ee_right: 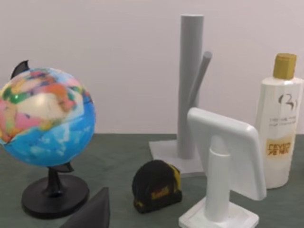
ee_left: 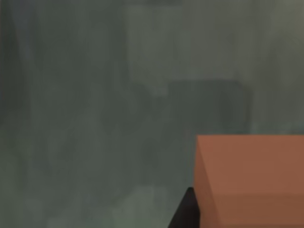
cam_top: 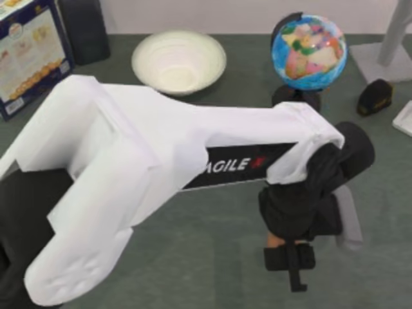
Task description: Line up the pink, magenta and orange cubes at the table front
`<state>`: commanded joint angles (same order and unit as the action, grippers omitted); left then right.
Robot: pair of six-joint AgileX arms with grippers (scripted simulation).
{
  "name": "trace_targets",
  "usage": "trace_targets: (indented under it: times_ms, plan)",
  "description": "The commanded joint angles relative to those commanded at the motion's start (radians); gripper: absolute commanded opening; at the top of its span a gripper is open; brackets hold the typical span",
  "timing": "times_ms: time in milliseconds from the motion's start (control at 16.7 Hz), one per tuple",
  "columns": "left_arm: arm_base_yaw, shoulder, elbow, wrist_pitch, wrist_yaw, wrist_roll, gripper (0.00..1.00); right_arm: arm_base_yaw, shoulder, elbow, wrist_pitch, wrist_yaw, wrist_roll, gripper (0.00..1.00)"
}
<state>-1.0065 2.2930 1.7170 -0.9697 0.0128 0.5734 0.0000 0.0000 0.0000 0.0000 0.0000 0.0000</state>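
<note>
Orange cube (ee_left: 251,183) in left gripper (cam_top: 290,248)

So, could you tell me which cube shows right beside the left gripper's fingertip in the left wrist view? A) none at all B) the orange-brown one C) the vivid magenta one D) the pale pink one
B: the orange cube fills the corner of the left wrist view against a dark fingertip, and in the top view a sliver of it peeks out under the left gripper at the table front.

My left arm reaches across, its claw (cam_top: 290,257) pointing down.
</note>
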Motion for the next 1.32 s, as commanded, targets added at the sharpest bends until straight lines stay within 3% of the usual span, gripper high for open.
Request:
trace_targets:
  times_ms: [300,1080,1320]
  plan:
    - [-0.001,0.011,-0.016,0.027,-0.001,0.000,0.00,0.000,0.000,0.000,0.000,0.000,0.000,1.00]
    - [-0.001,0.011,-0.016,0.027,-0.001,0.000,0.98,0.000,0.000,0.000,0.000,0.000,0.000,1.00]
    - [-0.001,0.011,-0.016,0.027,-0.001,0.000,1.00,0.000,0.000,0.000,0.000,0.000,0.000,1.00]
